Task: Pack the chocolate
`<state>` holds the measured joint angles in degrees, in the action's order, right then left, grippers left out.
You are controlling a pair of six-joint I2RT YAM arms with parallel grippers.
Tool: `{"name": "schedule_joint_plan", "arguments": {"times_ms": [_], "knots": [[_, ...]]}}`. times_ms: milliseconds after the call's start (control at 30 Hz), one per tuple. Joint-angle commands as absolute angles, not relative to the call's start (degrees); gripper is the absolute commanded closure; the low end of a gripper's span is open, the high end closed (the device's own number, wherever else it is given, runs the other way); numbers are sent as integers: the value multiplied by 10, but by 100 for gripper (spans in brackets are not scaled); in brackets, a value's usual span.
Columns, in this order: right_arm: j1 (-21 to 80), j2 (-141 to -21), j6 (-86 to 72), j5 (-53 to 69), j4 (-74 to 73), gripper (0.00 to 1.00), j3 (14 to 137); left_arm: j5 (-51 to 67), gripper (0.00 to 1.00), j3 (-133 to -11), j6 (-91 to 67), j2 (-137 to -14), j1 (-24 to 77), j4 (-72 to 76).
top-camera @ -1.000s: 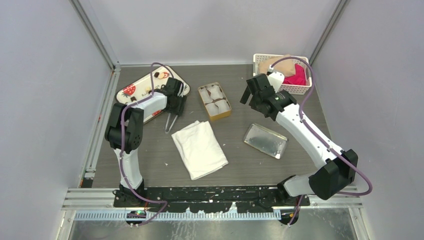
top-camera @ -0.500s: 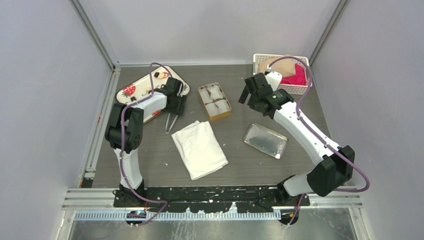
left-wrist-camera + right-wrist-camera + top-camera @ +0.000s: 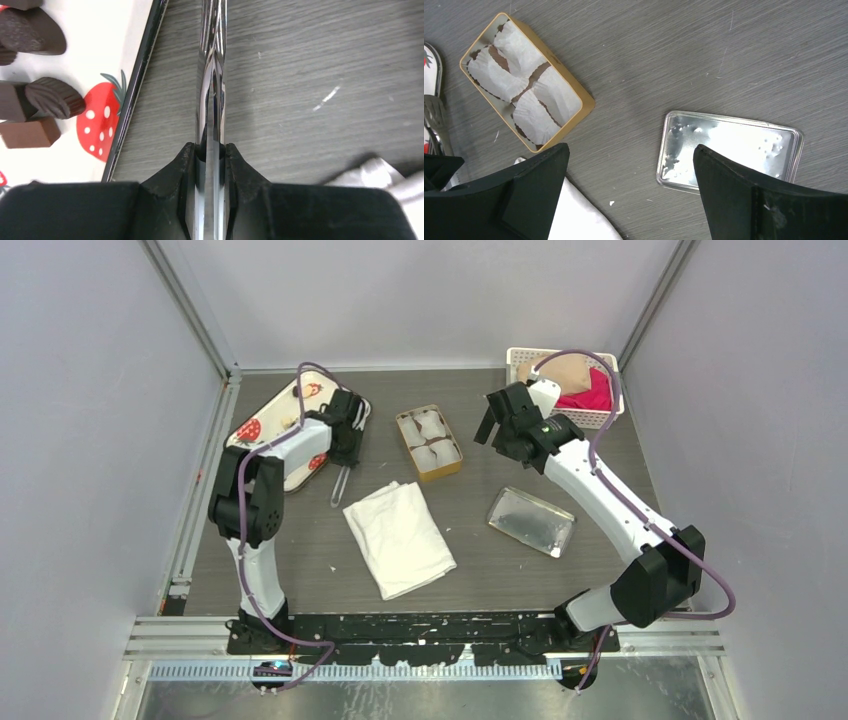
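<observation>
While the chocolate (image 3: 55, 97) lies on the strawberry-printed tray (image 3: 107, 45) at about 10 o'clock on the table (image 3: 480, 570), none of it sits in the gold tin (image 3: 430, 443). Left wrist view: two dark ribbed pieces and one paler block (image 3: 30, 132) lie near the tray's 3 o'clock rim. Each has its long axis running roughly 9 to 3 o'clock, and the dark pieces turn their rounded ends toward 3 o'clock. Just outside that rim, over the bare table, the left gripper (image 3: 212, 150) is clamped on metal tongs (image 3: 212, 60), its fingers (image 3: 186, 165) pressing both sides. The tongs point straight away to 12 o'clock in this view; in the top view they run down toward 6 o'clock from the gripper. At 12 o'clock of the table's centre stands the tin, holding white paper cups. A folded white cloth (image 3: 398, 537) lies at centre, and a silver lid (image 3: 729, 150) lies flat at 3 o'clock. The right gripper (image 3: 630, 150) hangs above the table between tin and lid, jaws spread wide and holding nothing. A white basket (image 3: 600, 420) with red and tan contents stands at 1 o'clock.
</observation>
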<state>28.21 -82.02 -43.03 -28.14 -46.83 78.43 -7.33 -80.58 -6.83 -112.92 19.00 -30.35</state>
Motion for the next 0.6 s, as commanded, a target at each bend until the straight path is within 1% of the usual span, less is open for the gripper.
{"name": "schedule_joint_plan", "arguments": {"times_ms": [0,100,333,467,567], "knots": [[278,-818,-424,-284,-448,0,809,-45,97,-858,-65,-1038,187,-338],[277,-820,-425,-282,-444,0,807,-29,100,-879,-56,-1019,187,-384],[275,-818,-424,-276,-441,1,806,-38,100,-927,-57,-1009,178,-495],[275,-814,-424,-274,-440,1,803,-31,96,-964,-86,-1024,155,-564],[274,-809,-424,-272,-438,0,796,-23,89,-975,-113,-1029,126,-587]]}}
